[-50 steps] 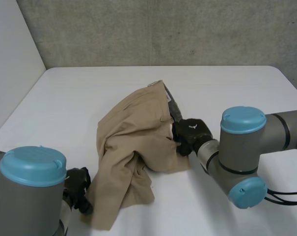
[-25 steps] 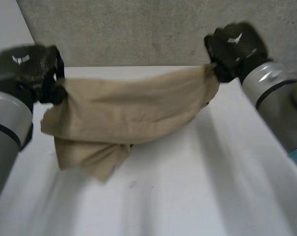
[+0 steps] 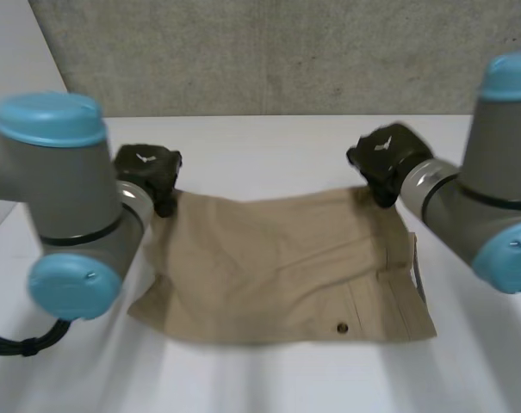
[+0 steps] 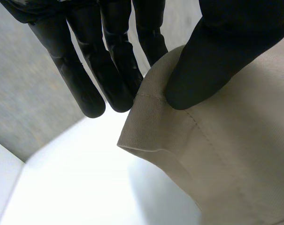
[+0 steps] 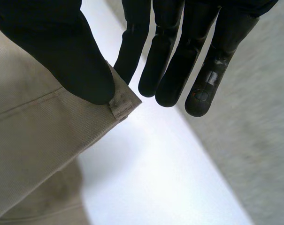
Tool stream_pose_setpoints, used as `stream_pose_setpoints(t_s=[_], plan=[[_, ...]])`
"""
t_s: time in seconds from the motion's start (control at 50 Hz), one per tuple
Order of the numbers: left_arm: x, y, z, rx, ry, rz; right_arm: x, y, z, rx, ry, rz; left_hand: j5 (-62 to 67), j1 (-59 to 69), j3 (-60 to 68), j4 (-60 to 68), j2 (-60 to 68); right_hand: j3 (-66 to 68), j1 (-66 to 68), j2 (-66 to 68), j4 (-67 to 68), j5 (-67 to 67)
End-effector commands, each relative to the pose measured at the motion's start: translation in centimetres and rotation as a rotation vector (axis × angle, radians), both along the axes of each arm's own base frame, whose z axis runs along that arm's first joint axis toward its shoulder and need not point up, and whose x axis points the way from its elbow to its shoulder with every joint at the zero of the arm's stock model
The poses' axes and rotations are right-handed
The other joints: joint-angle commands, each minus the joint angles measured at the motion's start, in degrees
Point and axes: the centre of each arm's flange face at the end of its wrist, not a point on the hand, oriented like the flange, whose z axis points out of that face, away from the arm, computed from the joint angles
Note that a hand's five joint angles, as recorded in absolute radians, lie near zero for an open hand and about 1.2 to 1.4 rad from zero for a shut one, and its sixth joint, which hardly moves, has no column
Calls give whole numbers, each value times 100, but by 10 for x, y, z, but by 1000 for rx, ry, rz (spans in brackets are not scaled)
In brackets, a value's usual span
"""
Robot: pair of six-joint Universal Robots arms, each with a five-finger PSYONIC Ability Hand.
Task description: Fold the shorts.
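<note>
shorts (image 3: 286,267): tan, held up mid-frame above white table (image 3: 269,151), waistband toward frame right | left hand (image 3: 148,172): thumb and fingers pinching upper-left corner | right hand (image 3: 385,159): pinching upper-right corner | progress: not yet laid out, no fold made; all folding left

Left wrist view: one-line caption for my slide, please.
Left hand pinches a corner of the tan shorts over the white table.

A white worktop (image 3: 269,155) stands against a rough grey concrete wall (image 3: 286,52), mottled with darker specks. To the left, a plain white wall (image 3: 15,43) meets the concrete along a slanting seam. Soft, even light casts faint shadows on the worktop.
</note>
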Motion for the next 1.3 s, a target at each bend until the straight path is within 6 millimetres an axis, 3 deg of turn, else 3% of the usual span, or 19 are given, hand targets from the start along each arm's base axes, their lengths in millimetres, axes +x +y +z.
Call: stream_pose_setpoints(t_s=[0.02,0.12,0.18,0.2,0.24,0.3,0.44,0.54,0.66,0.74,0.94,0.98,1.08,1.3], plan=[[-12,-28,-33,38,-23,13,4,-15,-50,131,-2,-23,562,635,338,305,306,1246,2559,1260,1172,1449],[-14,-21,-43,77,-45,-2,-1,-13,-55,193,-59,-35,-10,63,-233,-267,-266,1246,2559,1260,1172,1449],[-12,-16,-46,93,-58,-6,-8,-17,-50,203,-85,-38,-1385,-1312,-1609,-1642,-1641,-2132,-819,-2119,-2206,-1930],[-11,-13,-47,103,-65,-6,-10,-18,-49,205,-89,-40,-2891,-2818,-3114,-3147,-3146,-3228,-1915,-3215,-3302,-3026],[-9,-10,-46,108,-67,-6,-16,-20,-43,205,-98,-49,-3811,-3738,-4034,-4067,-4067,-3811,-2498,-3797,-3885,-3608],[-3,-4,-41,109,-66,0,-25,-21,-32,204,-113,-70,-4099,-4026,-4323,-4356,-4355,-3861,-2548,-3848,-3935,-3659],[18,13,-13,82,-43,20,-36,-13,-16,220,-133,-69,-5008,-4935,-5232,-5265,-5264,-3643,-2330,-3630,-3717,-3441],[28,36,-2,85,-31,-17,-39,15,-13,310,-124,5,-4941,-4868,-5165,-5198,-5197,-3558,-2246,-3545,-3633,-3356],[31,69,-19,179,-24,-160,-41,32,-31,404,-87,38,-4891,-4818,-5114,-5147,-5146,-3558,-2246,-3545,-3633,-3356],[37,77,-31,223,-39,-167,-40,34,-46,410,-73,43,-4891,-4818,-5114,-5147,-5146,-3558,-2246,-3545,-3633,-3356],[55,69,-48,249,-96,-125,-36,22,-77,366,-59,46,-4420,-4347,-4643,-4677,-4676,-2551,-1238,-2538,-2625,-2349],[56,68,-50,246,-97,-123,-36,22,-79,369,-59,47,-4319,-4246,-4542,-4576,-4575,-1880,-567,-1866,-1954,-1677],[53,62,-56,203,-83,-122,-35,21,-80,369,-58,52,-3563,-3490,-3786,-3820,-3819,1238,2551,1251,1164,1440],[36,34,-68,111,-46,-138,-33,17,-77,327,-26,74,-2098,-2025,-2322,-2355,-2354,1246,2559,1260,1172,1449]])
